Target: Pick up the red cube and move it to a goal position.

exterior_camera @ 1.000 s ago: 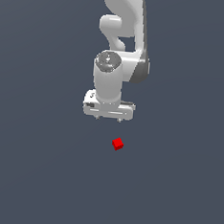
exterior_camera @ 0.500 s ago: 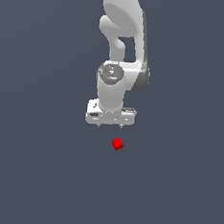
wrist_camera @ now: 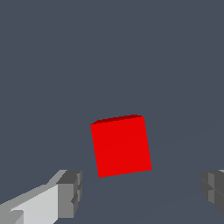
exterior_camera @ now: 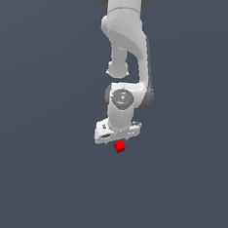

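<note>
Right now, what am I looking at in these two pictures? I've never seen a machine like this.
It is a computer simulation of a white robot arm. The exterior view looks at the whole arm from a camera off it. The wrist view comes from a camera on the arm's wrist, looking down past its gripper. The grey blocks at that picture's edges are its fingertips. The jaws stand open, holding nothing. Between them on the plain grey floor lies the red cube, untouched, which the arm is meant to pick up.
</note>
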You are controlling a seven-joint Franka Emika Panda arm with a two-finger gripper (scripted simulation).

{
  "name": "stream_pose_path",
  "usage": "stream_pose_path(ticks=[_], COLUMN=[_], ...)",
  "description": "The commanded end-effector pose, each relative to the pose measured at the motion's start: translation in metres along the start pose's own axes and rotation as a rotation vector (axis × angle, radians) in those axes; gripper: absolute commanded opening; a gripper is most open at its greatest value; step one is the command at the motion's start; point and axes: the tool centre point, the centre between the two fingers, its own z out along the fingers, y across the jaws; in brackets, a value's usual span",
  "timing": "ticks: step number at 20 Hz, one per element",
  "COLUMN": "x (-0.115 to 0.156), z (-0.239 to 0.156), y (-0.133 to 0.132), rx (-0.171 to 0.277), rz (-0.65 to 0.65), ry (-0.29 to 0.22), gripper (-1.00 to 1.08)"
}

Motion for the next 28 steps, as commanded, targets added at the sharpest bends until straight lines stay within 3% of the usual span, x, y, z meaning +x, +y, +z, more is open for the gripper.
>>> stream_pose_path(ticks=[1, 12, 13, 28], x=[0.008, 0.021, 0.021, 0.016], z=[0.013, 0.036, 0.036, 0.033], y=[-0.004, -0.013, -0.013, -0.010], rx=[-0.005, -0.014, -0.014, -0.014], rz=[-0.058, -0.156, -0.156, -0.155], ry=[0.006, 0.013, 0.013, 0.013], gripper=[1.00, 1.00, -1.00, -1.00])
